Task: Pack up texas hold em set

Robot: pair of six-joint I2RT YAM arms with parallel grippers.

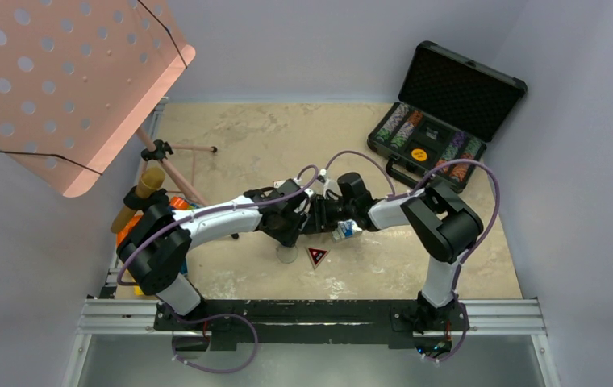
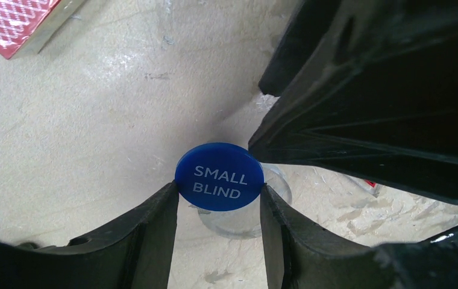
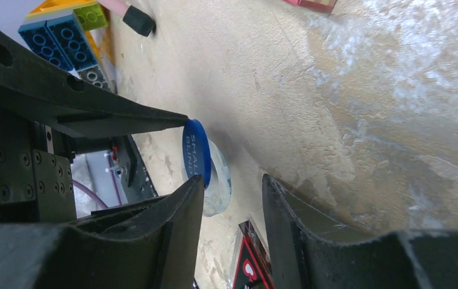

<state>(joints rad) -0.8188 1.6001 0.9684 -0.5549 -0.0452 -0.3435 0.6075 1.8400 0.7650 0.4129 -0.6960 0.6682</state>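
My left gripper is shut on the edges of a round blue button marked SMALL BLIND, held roughly flat just above a clear round button on the table. My right gripper faces it at close range, open, with nothing between its fingers. The blue button is edge-on just past that gripper's left fingertip. A dark triangular marker lies beside the clear button. The black briefcase stands open at the back right with rows of chips and an orange button. A red deck lies nearby.
The pink perforated music stand hangs over the back left, its tripod legs on the table. Coloured toy bricks sit along the left edge. A blue and white deck lies under the right arm.
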